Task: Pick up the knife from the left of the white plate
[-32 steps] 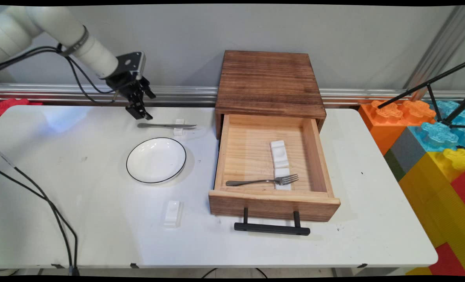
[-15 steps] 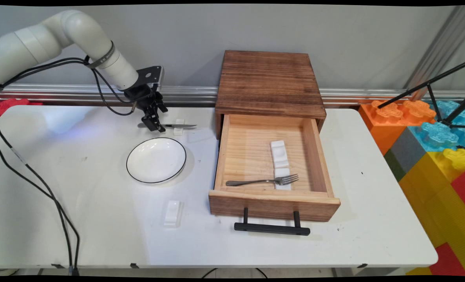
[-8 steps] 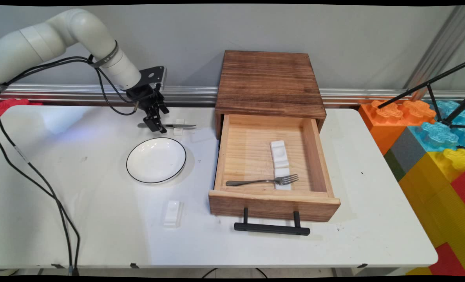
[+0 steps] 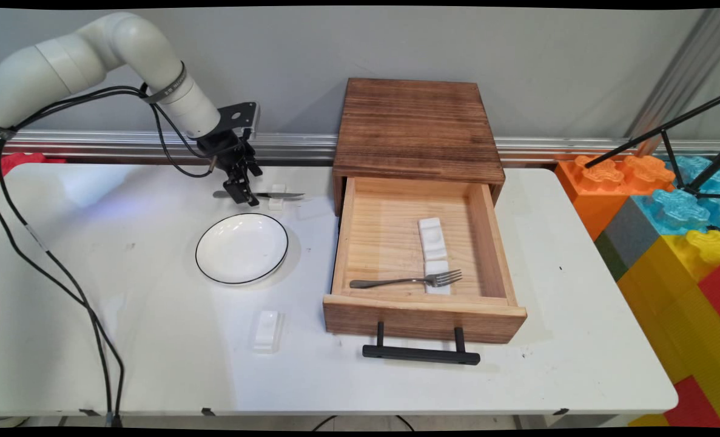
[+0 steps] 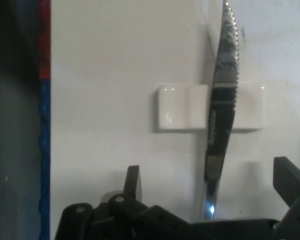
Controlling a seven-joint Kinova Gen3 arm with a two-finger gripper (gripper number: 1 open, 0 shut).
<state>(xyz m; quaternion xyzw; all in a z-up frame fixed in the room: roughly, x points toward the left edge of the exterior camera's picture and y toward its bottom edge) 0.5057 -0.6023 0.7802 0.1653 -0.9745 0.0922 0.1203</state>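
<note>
The end effector is sitting low over the handle of a knife at the far left of the desk; in the hand view its 2 fingers are standing apart, 1 on each side of the handle, with nothing clamped between them.

The knife is lying flat with its blade bridging a small white rest, tip pointing toward the wooden drawer box; the serrated edge is showing clearly in the hand view.

Handling judgement: all-metal, stiff, fairly light, smooth and likely slippery on its narrow polished handle; the handle end is looking like the place to take hold, away from the rest and the serrations; the blade is sitting raised on the rest, so the handle end may be tilting down toward the desk.

Surface: white, smooth, hard. A white plate with a dark rim is lying just in front of the knife; a 2nd rest is standing nearer the front edge. The open drawer is holding a fork across a longer white rest; room around the knife is fair on the left, tighter toward the plate.
</note>
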